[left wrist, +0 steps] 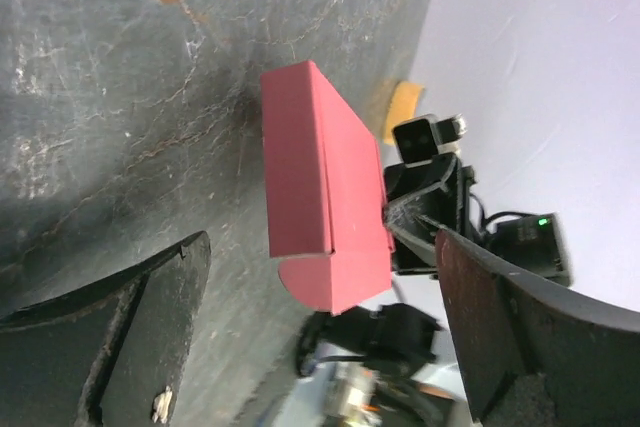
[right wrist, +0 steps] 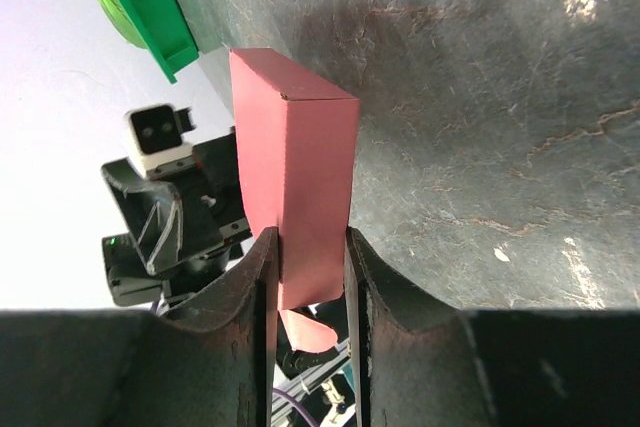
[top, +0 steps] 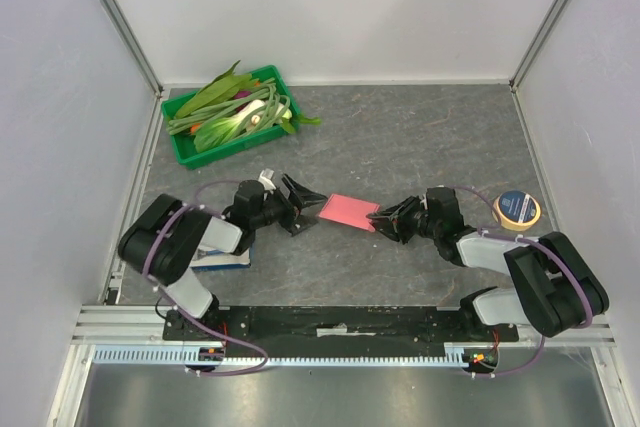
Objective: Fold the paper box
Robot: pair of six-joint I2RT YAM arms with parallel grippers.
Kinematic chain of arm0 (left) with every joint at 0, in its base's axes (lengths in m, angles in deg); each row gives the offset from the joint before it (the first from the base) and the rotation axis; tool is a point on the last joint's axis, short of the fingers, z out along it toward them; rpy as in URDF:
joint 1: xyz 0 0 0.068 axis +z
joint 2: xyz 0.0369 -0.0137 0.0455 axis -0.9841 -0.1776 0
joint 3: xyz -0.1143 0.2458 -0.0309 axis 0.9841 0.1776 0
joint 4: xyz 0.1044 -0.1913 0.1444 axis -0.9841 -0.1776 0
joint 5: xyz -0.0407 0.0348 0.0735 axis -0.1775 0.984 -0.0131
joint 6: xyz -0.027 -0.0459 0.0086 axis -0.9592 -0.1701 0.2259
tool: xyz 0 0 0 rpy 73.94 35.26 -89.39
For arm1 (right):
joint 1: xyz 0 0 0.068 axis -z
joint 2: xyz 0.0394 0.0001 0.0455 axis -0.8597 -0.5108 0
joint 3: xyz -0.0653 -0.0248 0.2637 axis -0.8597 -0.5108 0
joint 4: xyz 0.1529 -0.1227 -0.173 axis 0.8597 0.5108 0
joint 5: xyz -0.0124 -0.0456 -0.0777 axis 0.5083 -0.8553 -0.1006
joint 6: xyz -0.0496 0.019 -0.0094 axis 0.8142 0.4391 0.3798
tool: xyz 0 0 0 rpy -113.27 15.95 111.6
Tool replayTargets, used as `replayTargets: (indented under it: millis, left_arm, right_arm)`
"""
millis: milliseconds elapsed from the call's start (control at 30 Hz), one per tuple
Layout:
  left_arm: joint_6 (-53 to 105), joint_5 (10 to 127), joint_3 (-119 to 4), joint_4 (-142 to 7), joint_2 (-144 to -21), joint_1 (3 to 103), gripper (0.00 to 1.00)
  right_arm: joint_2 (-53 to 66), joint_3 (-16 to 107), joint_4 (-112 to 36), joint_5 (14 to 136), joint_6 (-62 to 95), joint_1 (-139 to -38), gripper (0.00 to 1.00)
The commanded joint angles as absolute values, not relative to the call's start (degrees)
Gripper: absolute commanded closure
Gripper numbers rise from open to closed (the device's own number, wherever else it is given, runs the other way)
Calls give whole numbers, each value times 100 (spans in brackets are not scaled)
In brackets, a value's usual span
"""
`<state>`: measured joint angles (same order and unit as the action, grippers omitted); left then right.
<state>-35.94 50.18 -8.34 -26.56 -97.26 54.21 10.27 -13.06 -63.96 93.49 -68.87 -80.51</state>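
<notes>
The paper box [top: 348, 211] is a pink-red folded cardboard piece held just above the middle of the table. My right gripper [top: 385, 217] is shut on its right end. In the right wrist view both fingers [right wrist: 262, 282] press the flat sides of the paper box [right wrist: 295, 157], and a rounded flap hangs below them. My left gripper [top: 305, 199] stands wide open at the box's left end. In the left wrist view the paper box [left wrist: 320, 187] reaches between the spread fingertips [left wrist: 190, 257] without touching either, and its rounded flap end faces the camera.
A green tray [top: 180, 147] of leafy green vegetables sits at the back left and also shows as a green tray [right wrist: 140, 7] in the right wrist view. A roll of tape [top: 518, 209] lies at the right. A white-and-blue booklet [top: 222, 259] lies under the left arm.
</notes>
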Motion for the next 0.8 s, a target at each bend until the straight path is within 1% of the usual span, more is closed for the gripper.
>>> replayTargets:
  millis: [0, 100, 167, 200, 233, 300, 333, 400, 433, 467, 500, 533, 567, 633, 667, 700, 733, 767]
  left_arm:
    - [-5708, 4362, -718, 126, -10976, 5367, 1]
    - [-6132, 4415, -830, 897, -11611, 5157, 1]
    - [-6220, 4547, -910, 1004, -11797, 5016, 1]
    - [-6246, 4695, -971, 1100, -11868, 4894, 3]
    - [-6264, 4775, -981, 1179, -11990, 4849, 12]
    - [-6212, 4925, -981, 1285, -12044, 4805, 23]
    - [-6185, 4934, -972, 1233, -12036, 4804, 32]
    - [-6045, 5039, -902, 1102, -11957, 4796, 44]
    - [-5983, 5101, -850, 1005, -11835, 4796, 54]
    - [-5861, 5153, -771, 926, -11746, 4804, 57]
    - [-5790, 5215, -744, 803, -11676, 4804, 60]
    - [-5737, 5259, -726, 602, -11597, 4804, 65]
    - [-5598, 5259, -726, 478, -11457, 4804, 67]
    - [-5465, 5259, -726, 267, -11342, 4804, 71]
    - [-5464, 5277, -683, 179, -11280, 4804, 72]
    - [-5464, 5286, -647, 187, -11245, 4804, 74]
    - [-5508, 5295, -603, 187, -11227, 4804, 74]
    - [-5508, 5286, -507, 178, -11157, 4813, 75]
  right_arm:
    - [978, -1249, -6597, 9480, -6937, -8011, 68]
    - [943, -1241, -6640, 9507, -6937, -8011, 68]
    - [899, -1232, -6693, 9568, -6946, -8011, 68]
    - [882, -1240, -6702, 9586, -6937, -8011, 68]
    - [881, -1232, -6702, 9603, -6937, -8011, 68]
    - [899, -1249, -6685, 9621, -6902, -8011, 68]
    - [925, -1249, -6676, 9612, -6893, -8011, 68]
    - [934, -1223, -6615, 9647, -6788, -8011, 68]
    - [952, -1188, -6571, 9647, -6701, -8011, 68]
    - [969, -1075, -6301, 9639, -6578, -8011, 66]
    - [987, -987, -6089, 9613, -6081, -8011, 65]
    - [1013, -881, -5843, 9586, -5780, -8011, 64]
    - [1039, -724, -5362, 9534, -5446, -8011, 61]
    - [1153, -661, -5200, 9454, -4664, -8011, 54]
    - [1197, -582, -5017, 9445, -4382, -8011, 44]
    - [1337, -503, -4902, 9489, -3623, -8011, 39]
    - [1408, -311, -4518, 9498, -3189, -8072, 35]
    - [1487, -170, -4201, 9481, -2741, -8116, 26]
